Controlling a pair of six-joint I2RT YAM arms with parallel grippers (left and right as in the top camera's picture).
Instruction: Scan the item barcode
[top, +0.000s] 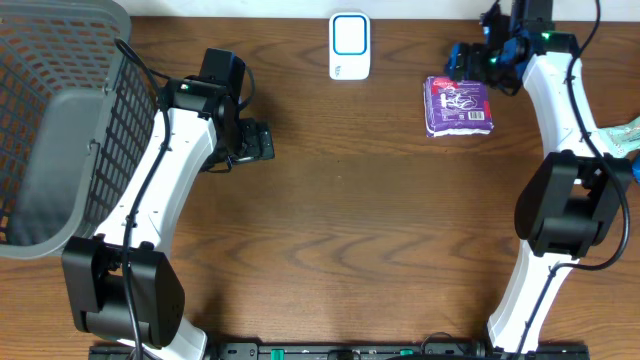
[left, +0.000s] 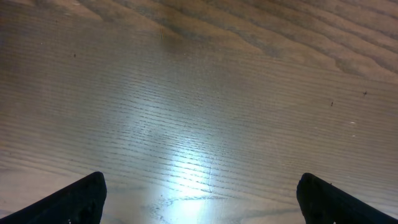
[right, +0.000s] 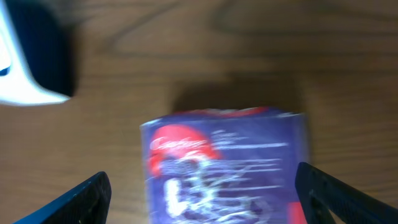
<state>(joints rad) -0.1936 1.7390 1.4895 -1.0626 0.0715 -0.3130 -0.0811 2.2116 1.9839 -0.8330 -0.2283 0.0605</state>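
purple packet (top: 459, 106) lies flat on your worktop (top: 350, 200), to the right of the white scanner (top: 349, 46). your right claw (top: 476, 58) hangs spread just beside the packet, pinching nothing. your left claw (top: 258, 142) is spread over bare wood.

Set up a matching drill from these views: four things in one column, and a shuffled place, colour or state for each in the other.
Column 1
1. basket
2. scanner
3. packet
4. left end effector

Column 2
A. open, holding nothing
B. far left, grey mesh
C. top centre, white and blue
D. right of the scanner, purple

Pairs: 1-B, 2-C, 3-D, 4-A
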